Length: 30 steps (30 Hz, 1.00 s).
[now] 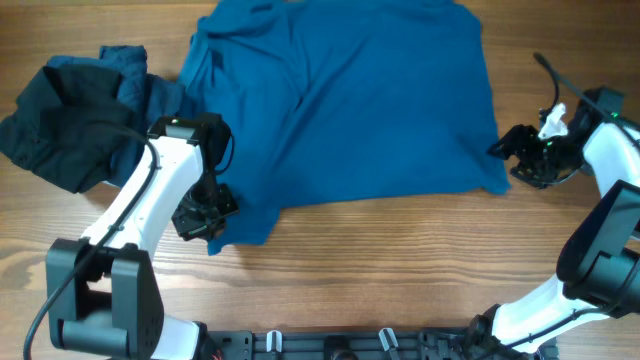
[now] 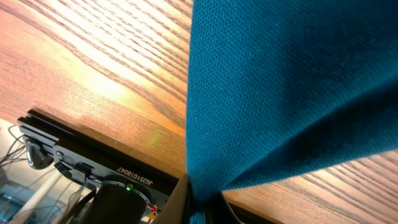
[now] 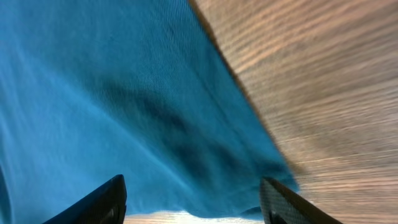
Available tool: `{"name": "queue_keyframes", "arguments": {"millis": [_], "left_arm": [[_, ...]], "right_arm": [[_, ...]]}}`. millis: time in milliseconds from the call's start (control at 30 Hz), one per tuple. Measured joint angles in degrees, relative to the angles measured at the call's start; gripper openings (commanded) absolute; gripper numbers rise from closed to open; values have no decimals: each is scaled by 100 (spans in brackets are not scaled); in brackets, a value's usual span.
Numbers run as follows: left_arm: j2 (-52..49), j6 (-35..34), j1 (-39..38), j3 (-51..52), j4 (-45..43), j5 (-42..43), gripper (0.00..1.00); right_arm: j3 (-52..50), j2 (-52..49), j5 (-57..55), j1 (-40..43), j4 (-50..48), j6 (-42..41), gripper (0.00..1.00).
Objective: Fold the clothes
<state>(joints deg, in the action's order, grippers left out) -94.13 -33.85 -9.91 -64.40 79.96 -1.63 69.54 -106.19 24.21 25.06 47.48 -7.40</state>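
Mid-blue soft knit top (image 2: 292, 93) covers about the right half of the left wrist view. Its cloth is drawn down to a narrow bunch that disappears between the fingers of the left gripper (image 2: 198, 208), so that claw is closed on a pinch of the near-left hem corner. Right gripper (image 3: 193, 208) stands with fingers spread wide and holds nothing; its view is blurred.

Hazards, as judged:
1. The left hold takes only a small gather at the very edge, so a brisk lift or pull could draw the cloth out.
2. With one corner gripped and the other free, a carry by the left arm alone would drag the top askew and bunch it, spoiling a square fold.
3. Creases run across the upper-left part of the top, and folding over them would lock them in.
4. The heap of near-black and dark blue garments (image 1: 70, 120) lies just beside the left arm and against the top's left edge. A sweep of that arm could snag it.
5. If the right claw closes where it stands, it may catch only the corner tip, or miss.

Position: the top lies spread on the wooden table (image 1: 400, 270), its far edge beyond the overhead view. Its near-left corner is inside the left claw. Its near-right corner lies between the right claw's spread fingers, nearer one finger than the other; whether it touches I cannot tell.
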Motion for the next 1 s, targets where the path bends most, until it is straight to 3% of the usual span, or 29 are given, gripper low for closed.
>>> {"name": "queue_keyframes", "arguments": {"millis": [200,333,367,400,433,500,533,800,1000], "left_arm": [[46,2,17,0,120,-133,4],[46,2,17,0,168,-243,4],[48,2,17,0,166,-247,4],[48,4,17,0,166,-260,4],[48,4,17,0,166,-269,4],[48,2,17,0,166,-286,4],[48,2,17,0,166,-289,4],[50,2,17,0,192,-304,4],[232,4,17,0,299,-184,4]], "right_arm": [[-385,0,11,-116,-389,-162,70],[-791,39,-74,-151,-498,-398,62],[-846,68,-76,-151,-538,-455,53],[-905,96,-79,-151,-573,-522,35],[-999,129,-87,-151,-597,-586,24],[-1126,151,-118,-151,-595,-732,8],[-1178,151,-116,-151,-586,-798,4],[-940,431,-293,31,-85,-887,4],[-605,1759,-1036,415,310,-890,4]]}}
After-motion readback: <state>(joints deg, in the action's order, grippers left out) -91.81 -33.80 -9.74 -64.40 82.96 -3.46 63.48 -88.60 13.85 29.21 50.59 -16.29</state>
